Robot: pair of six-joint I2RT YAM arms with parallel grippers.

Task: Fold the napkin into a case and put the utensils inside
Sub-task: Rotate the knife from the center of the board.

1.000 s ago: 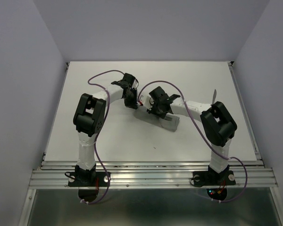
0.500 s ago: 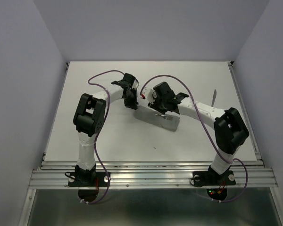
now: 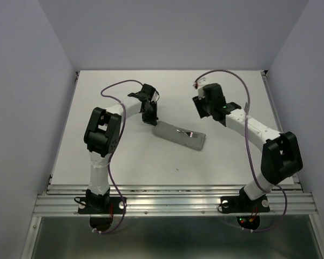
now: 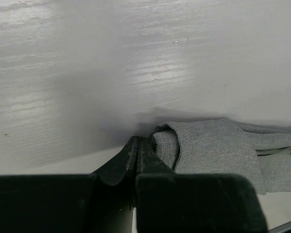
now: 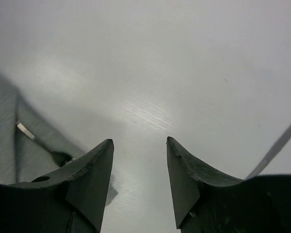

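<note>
Left wrist view first: the left gripper (image 4: pixel 137 141) has its fingers pressed together right down at the table (image 4: pixel 136 58). The folded end of the case (image 4: pixel 213 145) sits touching the right finger. My guess is it's parked there to keep the napkin from sliding or unfolding. I can't tell whether any cloth is actually pinched between the pads.

The right wrist view shows the right gripper (image 5: pixel 138 141) with its jaws apart and nothing between them. Down and to its left, the fork (image 5: pixel 39 140) is lying on the grey cloth, which looks like a drop-off that's already done. The knife (image 5: pixel 275 148) is out ahead and to its right, alone on bare table and well apart from the case, so that's probably the next grab.

From the top view, the left arm is bent and reaching forward with its wrist dipped low at the case's end. The right arm is stretched out longer, with its wrist lifted clear of the cloth.
</note>
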